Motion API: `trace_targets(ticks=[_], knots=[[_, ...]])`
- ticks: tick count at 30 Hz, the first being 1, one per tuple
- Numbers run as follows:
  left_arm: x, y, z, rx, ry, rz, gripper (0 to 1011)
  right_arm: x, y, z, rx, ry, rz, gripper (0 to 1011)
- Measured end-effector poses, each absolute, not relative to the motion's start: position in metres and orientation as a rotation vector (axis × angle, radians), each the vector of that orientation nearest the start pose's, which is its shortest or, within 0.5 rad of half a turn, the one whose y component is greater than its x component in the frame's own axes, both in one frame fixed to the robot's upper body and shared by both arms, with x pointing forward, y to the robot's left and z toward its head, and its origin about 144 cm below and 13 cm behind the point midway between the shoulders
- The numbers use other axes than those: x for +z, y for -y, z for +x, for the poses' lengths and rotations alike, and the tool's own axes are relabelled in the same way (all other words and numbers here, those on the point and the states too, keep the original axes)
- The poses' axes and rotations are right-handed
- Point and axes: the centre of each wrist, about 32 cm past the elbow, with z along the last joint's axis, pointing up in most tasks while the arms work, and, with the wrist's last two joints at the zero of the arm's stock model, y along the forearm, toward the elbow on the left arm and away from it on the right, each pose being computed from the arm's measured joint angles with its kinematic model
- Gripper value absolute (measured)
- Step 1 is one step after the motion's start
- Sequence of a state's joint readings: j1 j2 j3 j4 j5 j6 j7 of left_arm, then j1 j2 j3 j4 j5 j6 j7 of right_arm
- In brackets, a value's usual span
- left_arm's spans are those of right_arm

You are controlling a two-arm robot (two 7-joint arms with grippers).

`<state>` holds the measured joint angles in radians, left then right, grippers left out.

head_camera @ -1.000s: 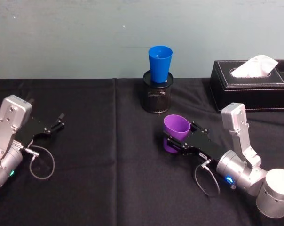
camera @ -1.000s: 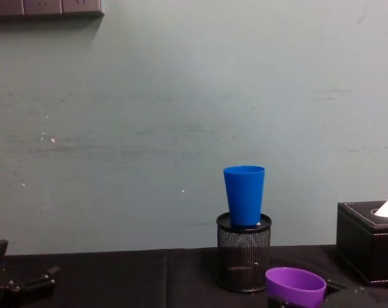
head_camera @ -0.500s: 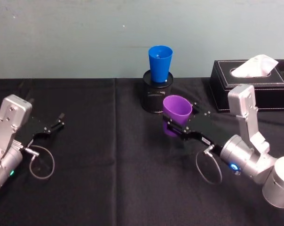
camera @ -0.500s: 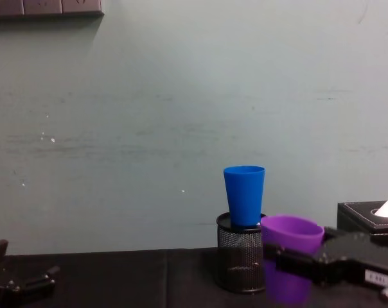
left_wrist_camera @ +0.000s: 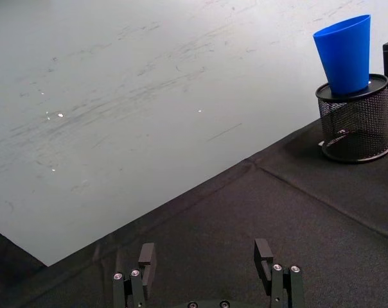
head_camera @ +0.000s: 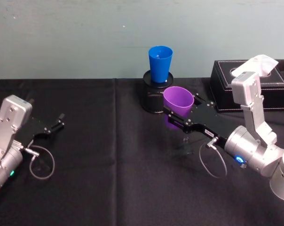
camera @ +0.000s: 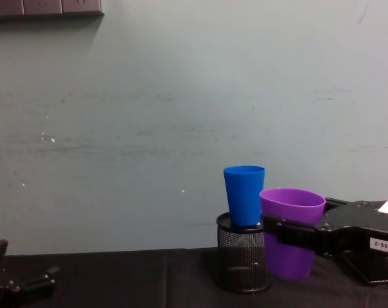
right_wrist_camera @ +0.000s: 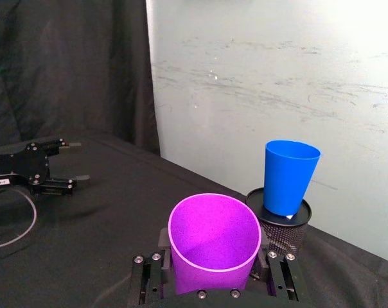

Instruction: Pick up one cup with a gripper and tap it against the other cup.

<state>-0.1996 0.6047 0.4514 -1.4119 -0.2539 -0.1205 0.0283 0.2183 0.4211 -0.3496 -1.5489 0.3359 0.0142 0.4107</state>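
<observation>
Purple cup (head_camera: 178,104) stands upright, rim upward, clamped in the right hand (head_camera: 179,114) beside the blue cup (head_camera: 160,63).

A pale grey-green wall (camera: 149,96), scuffed with faint streaks and white specks, rises behind the desk (head_camera: 85,202). A black cloth (head_camera: 132,188) covers the desk, with a crease (head_camera: 115,141) running front to back. Grey plates (camera: 43,6) sit high on the wall, and a dark curtain (right_wrist_camera: 65,64) hangs beside it.
</observation>
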Motion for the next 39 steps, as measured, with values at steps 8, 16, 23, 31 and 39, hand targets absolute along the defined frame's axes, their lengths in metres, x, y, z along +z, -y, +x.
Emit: trace_targets(ticks=[8, 16, 23, 31, 39], knots=[[1.1398, -0.3096, 0.4886, 1.248, 0.285, 0.304, 1000, 1.1892, 0.2498, 0.5027, -0.855, 0.115, -0.074, 735], [1.1398, -0.3097, 0.4886, 1.248, 0.285, 0.305, 1000, 1.1886, 0.2496, 0.5028, -0.855, 0.115, -0.073, 735], [1.1398, -0.3097, 0.4886, 1.248, 0.285, 0.305, 1000, 1.1882, 0.2495, 0.5028, -0.854, 0.115, -0.072, 735], [1.1398, -0.3097, 0.4886, 1.248, 0.285, 0.304, 1000, 1.188, 0.2494, 0.5028, -0.855, 0.114, -0.071, 735], [1.1398, -0.3097, 0.4886, 1.248, 0.285, 0.304, 1000, 1.1879, 0.2494, 0.5029, -0.855, 0.114, -0.07, 735]])
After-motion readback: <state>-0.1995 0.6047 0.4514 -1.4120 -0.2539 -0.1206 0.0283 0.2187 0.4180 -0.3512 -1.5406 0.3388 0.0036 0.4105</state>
